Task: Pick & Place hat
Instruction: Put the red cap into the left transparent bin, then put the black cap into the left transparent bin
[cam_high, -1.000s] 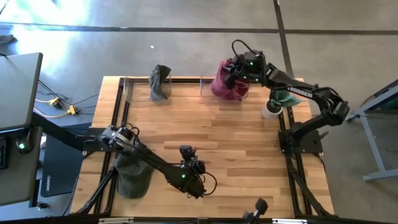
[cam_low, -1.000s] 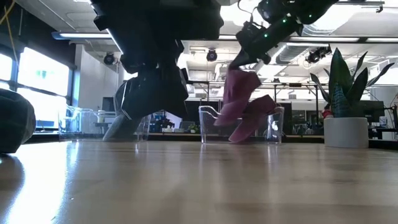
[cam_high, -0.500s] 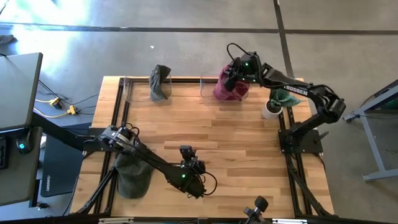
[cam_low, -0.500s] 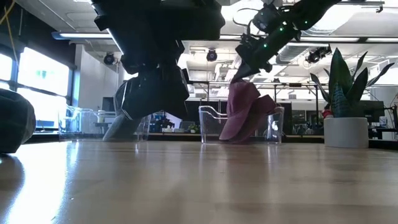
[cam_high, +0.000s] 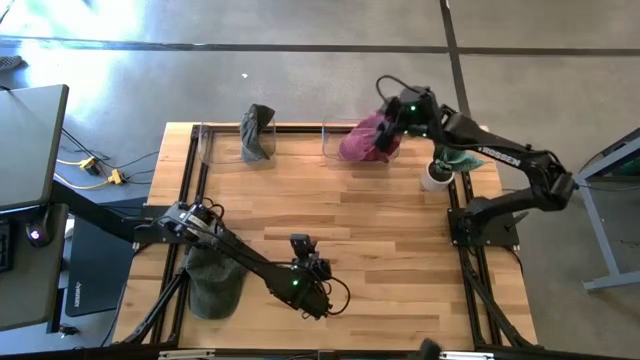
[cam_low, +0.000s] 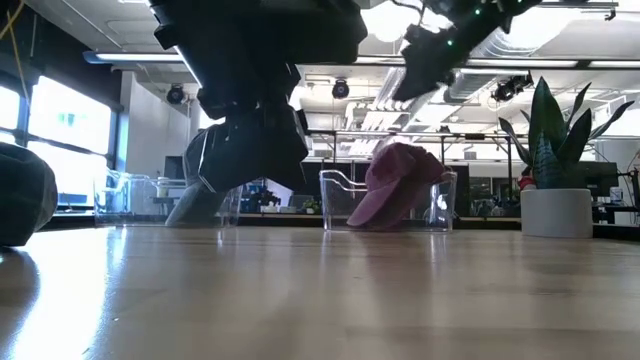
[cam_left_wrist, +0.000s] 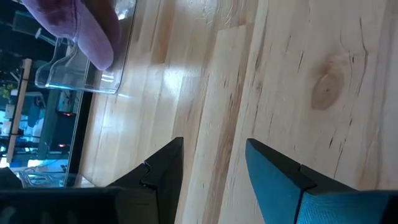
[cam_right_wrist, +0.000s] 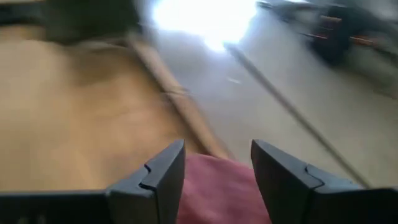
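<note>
The tabletop (cam_high: 330, 220) is bare wood across its middle, which leaves my two arms room to work from opposite ends. At its far edge stand two clear bins: the left bin (cam_high: 215, 145) has a grey hat (cam_high: 256, 132) draped over its wall, and the right bin (cam_high: 352, 140) holds the pink hat (cam_high: 365, 138), slumped in a heap with part of it spilling over the rim, as soft cloth does when nothing grips it. A dark green hat (cam_high: 213, 282) lies at the near left edge under my left arm, which I judge is the next one to fetch. Beside the right bin sits a potted plant (cam_high: 440, 168), clear of the work. My right fingers (cam_right_wrist: 214, 180) hang just above the pink hat, spread apart and holding nothing, so the drop looks made. My left fingers (cam_left_wrist: 208, 171) rest low over the near tabletop, parted and empty.
</note>
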